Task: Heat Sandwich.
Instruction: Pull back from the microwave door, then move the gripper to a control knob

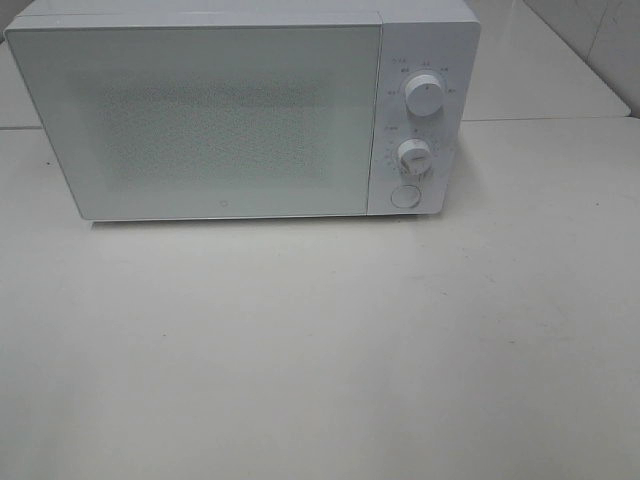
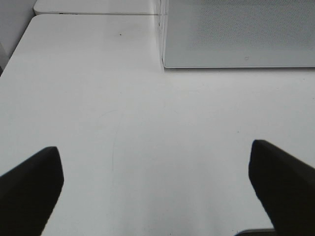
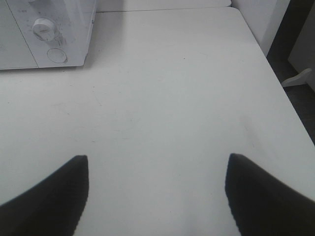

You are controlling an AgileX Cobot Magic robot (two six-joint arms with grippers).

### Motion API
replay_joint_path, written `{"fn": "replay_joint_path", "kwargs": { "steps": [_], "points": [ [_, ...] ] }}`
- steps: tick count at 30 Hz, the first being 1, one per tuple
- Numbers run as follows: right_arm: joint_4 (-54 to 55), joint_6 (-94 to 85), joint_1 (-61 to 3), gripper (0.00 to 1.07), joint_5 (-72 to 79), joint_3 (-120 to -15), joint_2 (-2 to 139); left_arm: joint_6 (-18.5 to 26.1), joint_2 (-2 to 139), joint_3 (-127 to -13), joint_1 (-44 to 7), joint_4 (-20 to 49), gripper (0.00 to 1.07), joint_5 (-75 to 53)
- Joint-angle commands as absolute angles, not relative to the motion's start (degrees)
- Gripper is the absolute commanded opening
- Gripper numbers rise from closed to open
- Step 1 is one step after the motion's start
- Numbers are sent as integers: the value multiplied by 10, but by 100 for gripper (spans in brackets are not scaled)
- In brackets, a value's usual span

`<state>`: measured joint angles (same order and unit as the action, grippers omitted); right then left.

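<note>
Exterior high shows the microwave (image 1: 200, 120) shut and no sandwich in any view; left end effector (image 2: 153, 164) and right end effector (image 3: 157, 169) hang apart, empty, so pressing the round button (image 1: 405, 196) squarely probably comes first.

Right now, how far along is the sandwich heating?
Done: cannot tell; the microwave door is shut and no sandwich shows. In hand: nothing; left gripper and right gripper hang open over the table. Left: unclear until the door opens.

One microwave (image 1: 200, 120), two knobs (image 1: 426, 96) (image 1: 413, 155), one button (image 1: 405, 195) (three controls).
</note>
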<state>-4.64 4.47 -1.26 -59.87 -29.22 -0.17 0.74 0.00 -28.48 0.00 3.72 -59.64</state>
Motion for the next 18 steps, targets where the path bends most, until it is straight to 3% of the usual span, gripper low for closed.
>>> {"fn": "replay_joint_path", "kwargs": {
  "steps": [1,18],
  "points": [
    [-49,42,-14,74,-594,-290,-18,7,-15,-283,0,40,97,-593],
    [-49,42,-14,74,-594,-290,-13,7,-17,-283,0,39,97,-593]
  ]
}}
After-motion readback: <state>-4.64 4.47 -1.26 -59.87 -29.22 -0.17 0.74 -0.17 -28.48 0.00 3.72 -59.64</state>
